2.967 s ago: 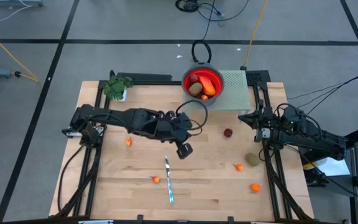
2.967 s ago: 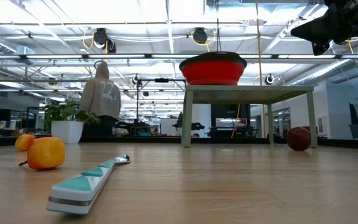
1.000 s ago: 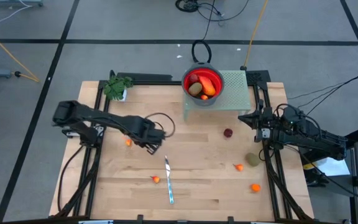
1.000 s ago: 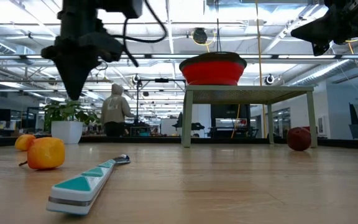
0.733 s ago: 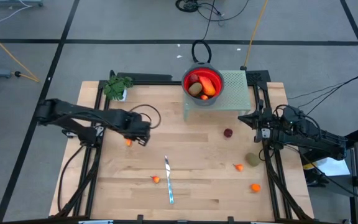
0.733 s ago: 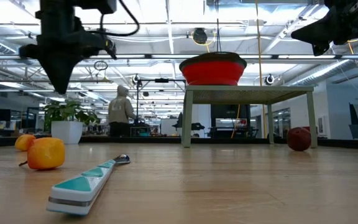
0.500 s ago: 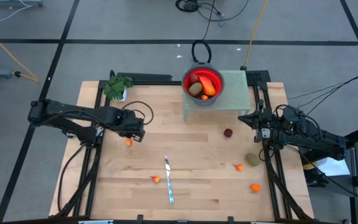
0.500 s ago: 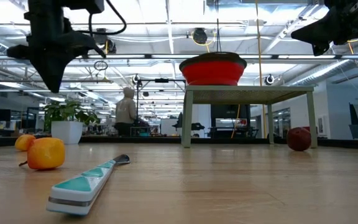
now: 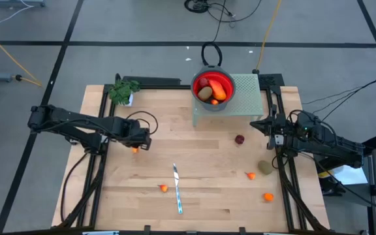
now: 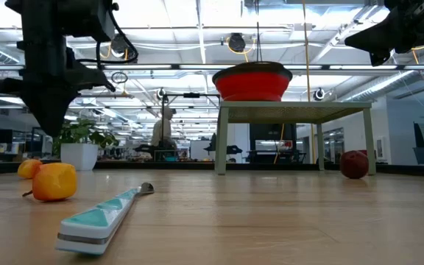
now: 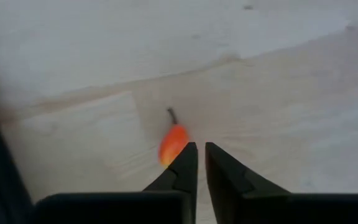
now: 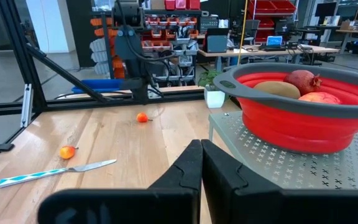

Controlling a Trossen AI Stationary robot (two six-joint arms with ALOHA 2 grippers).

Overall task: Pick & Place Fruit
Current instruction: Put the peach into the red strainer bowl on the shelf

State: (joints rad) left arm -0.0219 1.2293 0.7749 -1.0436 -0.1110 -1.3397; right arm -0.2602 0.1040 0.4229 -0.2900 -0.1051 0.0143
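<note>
High view: several fruits are seen in the red bowl at upper centre, six left scattered on the table. Left gripper, fingers clenched empty, is poised over an orange piece; right gripper, clenched, is parked.

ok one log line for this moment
left gripper: shut, empty, above small orange fruit | right gripper: shut, idle at right edge | red bowl: fruit inside | knife: untouched
</note>
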